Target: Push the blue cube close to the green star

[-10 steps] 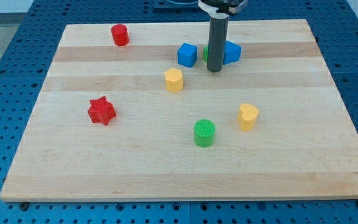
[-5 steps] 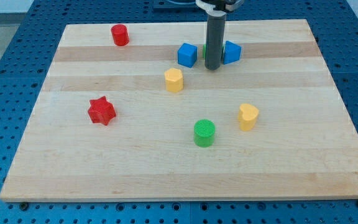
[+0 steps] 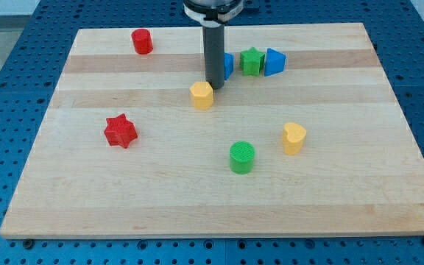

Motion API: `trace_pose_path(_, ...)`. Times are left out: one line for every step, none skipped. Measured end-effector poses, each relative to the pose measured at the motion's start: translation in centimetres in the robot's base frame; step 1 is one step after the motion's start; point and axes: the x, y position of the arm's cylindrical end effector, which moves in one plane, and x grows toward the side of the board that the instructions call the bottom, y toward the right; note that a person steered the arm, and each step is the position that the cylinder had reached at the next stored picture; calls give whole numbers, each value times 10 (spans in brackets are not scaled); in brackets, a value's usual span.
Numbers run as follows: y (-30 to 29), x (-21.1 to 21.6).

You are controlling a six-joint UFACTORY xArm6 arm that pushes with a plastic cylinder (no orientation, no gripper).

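The green star (image 3: 252,61) sits near the view's top, right of centre. The blue cube (image 3: 227,65) lies just left of it, mostly hidden behind my rod. Another blue block (image 3: 274,62), wedge-like, sits just right of the star. My tip (image 3: 213,87) is down on the board in front of the blue cube's left side, right beside a yellow block (image 3: 202,95) at its lower left.
A red cylinder (image 3: 141,41) sits at the top left and a red star (image 3: 120,131) at the left. A green cylinder (image 3: 242,157) and a yellow block (image 3: 294,138) sit below centre. The wooden board (image 3: 359,184) rests on a blue perforated table.
My rod has moved left, from in front of the star to the blue cube's left front. The green star is now uncovered. The yellow block shifted slightly left.
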Motion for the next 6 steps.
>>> trace_pose_path(4, -11)
trace_pose_path(8, -11)
trace_pose_path(9, -11)
trace_pose_path(14, -11)
trace_pose_path(19, -11)
trace_pose_path(24, -11)
